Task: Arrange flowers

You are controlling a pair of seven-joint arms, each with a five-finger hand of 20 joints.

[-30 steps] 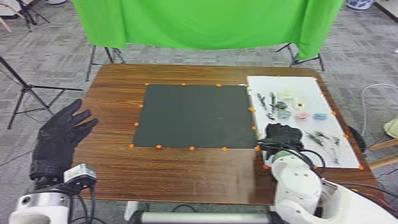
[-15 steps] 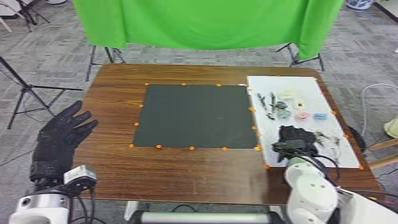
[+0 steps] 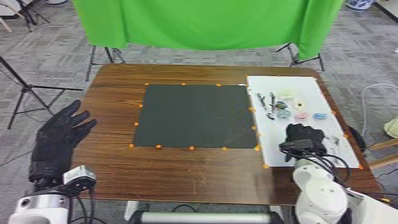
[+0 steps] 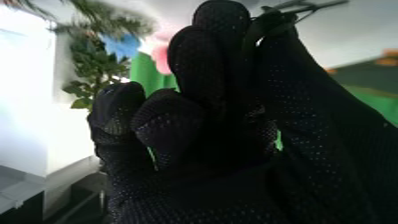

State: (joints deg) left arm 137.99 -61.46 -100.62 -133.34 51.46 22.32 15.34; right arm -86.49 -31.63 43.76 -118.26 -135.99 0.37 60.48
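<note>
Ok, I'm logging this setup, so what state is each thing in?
left hand: open, fingers straight
right hand: over the white sheet
white sheet: laid flat, partly covered
pink flower: lying loose
blue flower: lying loose
dark mat: laid flat
green cloth: hanging

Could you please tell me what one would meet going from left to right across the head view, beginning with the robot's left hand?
Left hand, dark mat, small pale bluish item, pink flower, blue flower.
</note>
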